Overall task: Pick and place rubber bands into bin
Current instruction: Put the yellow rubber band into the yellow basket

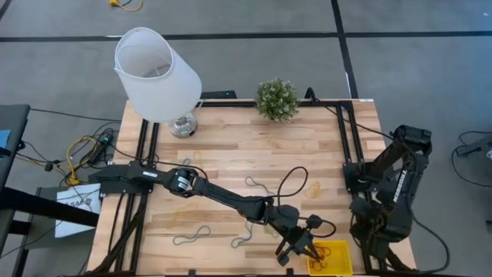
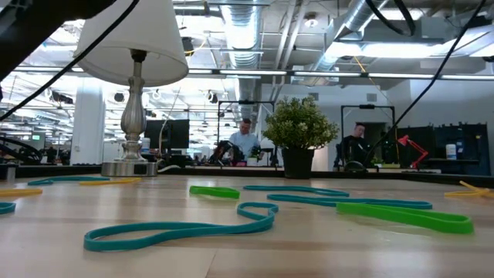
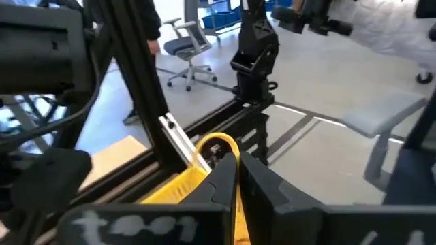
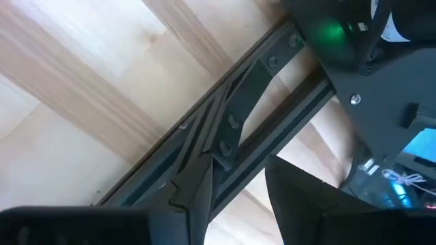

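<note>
Left gripper (image 1: pixel 301 248) over the bin (image 1: pixel 342 263) at five o'clock, fingers pinching a yellow rubber band (image 3: pixel 216 144). Right gripper (image 4: pixel 238 197) parked, fingers spread.

We see an open-plan robotics laboratory. Exposed ventilation ducts (image 2: pixel 363 19) and strip lighting cross the ceiling; two people (image 2: pixel 245 140) sit at distant workstations; office chairs (image 3: pixel 187 49) stand on smooth grey concrete. The wooden worktop (image 1: pixel 231 154), framed by black aluminium rails (image 1: pixel 338 138), carries two mounted robot arms (image 1: pixel 223 196).
</note>
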`<state>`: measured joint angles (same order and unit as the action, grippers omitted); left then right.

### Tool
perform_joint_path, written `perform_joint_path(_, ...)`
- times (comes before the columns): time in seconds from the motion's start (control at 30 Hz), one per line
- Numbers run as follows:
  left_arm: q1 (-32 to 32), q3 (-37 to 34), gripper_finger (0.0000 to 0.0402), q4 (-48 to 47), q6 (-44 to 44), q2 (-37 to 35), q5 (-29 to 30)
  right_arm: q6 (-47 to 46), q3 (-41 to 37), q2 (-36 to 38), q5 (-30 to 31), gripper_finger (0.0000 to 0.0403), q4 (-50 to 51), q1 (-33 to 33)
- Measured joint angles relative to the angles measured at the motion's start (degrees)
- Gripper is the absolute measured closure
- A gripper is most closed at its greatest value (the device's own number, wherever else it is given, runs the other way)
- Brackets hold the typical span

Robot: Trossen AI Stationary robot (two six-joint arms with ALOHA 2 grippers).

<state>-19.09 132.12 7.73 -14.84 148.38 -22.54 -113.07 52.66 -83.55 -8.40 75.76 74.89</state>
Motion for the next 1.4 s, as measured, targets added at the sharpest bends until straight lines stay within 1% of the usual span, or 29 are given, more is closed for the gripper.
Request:
perform_joint_path(0.13, 0.0, -0.2, 0.0401, 0.4, -0.5, 0.0, 0.9, -0.3, 0.0, 0.0, 1.6, 0.0272, -0.4, -0.1)
perform_joint_path(0.23, 0.1, -0.2, 0.0386, 0.1, -0.5, 0.0, 1.0, -0.5, 0.0, 0.0, 2.8, 0.0272, -1.1, -0.2)
perform_joint_path(0.4, 0.1, -0.2, 0.0323, -0.1, -0.5, 0.0, 3.4, -0.5, 0.1, 0.0, 2.8, 0.0272, -1.8, -0.3)
perform_joint_path(0.63, -0.1, -0.2, 0.0216, -0.5, -0.5, 0.0, 3.4, -0.5, 0.1, 0.0, 2.9, 0.0272, -2.0, -1.3)
perform_joint_path(0.77, -0.7, -0.2, 0.0182, -0.5, -0.6, 0.0, 3.3, -0.5, 0.1, 0.0, 2.9, 0.0272, -2.1, -1.2)
perform_joint_path(0.9, -0.9, -0.2, 0.0176, -0.5, -1.4, 0.0, 3.1, -0.5, 0.1, 0.0, 2.9, 0.0272, -2.1, -1.2)
perform_joint_path(0.93, -0.9, -0.2, 0.0177, -0.7, -1.4, 0.0, 2.2, -0.5, 0.1, 0.0, 2.9, 0.0272, -2.3, -1.2)
perform_joint_path(1.07, -0.5, -0.2, 0.0178, -4.6, -1.4, -0.1, -7.0, -0.5, 0.1, 0.0, 4.2, 0.0272, -2.5, -1.2)
perform_joint_path(1.1, -0.4, -0.2, 0.0178, -5.5, -1.0, -0.1, -7.8, -0.5, 0.1, 0.0, 4.3, 0.0272, -2.6, -1.2)
perform_joint_path(1.23, -0.2, -0.2, 0.0178, -5.7, 0.0, -0.1, -2.1, -0.5, 0.1, 0.0, 4.3, 0.0272, -2.6, -1.6)
perform_joint_path(1.27, 0.0, -0.3, 0.0178, -5.7, 0.0, -0.1, -2.1, -0.5, 0.1, 0.0, 4.4, 0.0272, -2.6, -1.7)
perform_joint_path(1.33, 0.5, -0.3, 0.0178, -4.8, 0.1, -0.1, -4.2, -0.5, 0.1, 0.0, 4.4, 0.0272, -2.7, -2.1)
perform_joint_path(1.4, 0.8, -0.3, 0.0178, -1.5, 2.4, -0.1, -3.3, -0.5, 0.1, 0.0, 4.4, 0.0272, -2.7, -2.4)
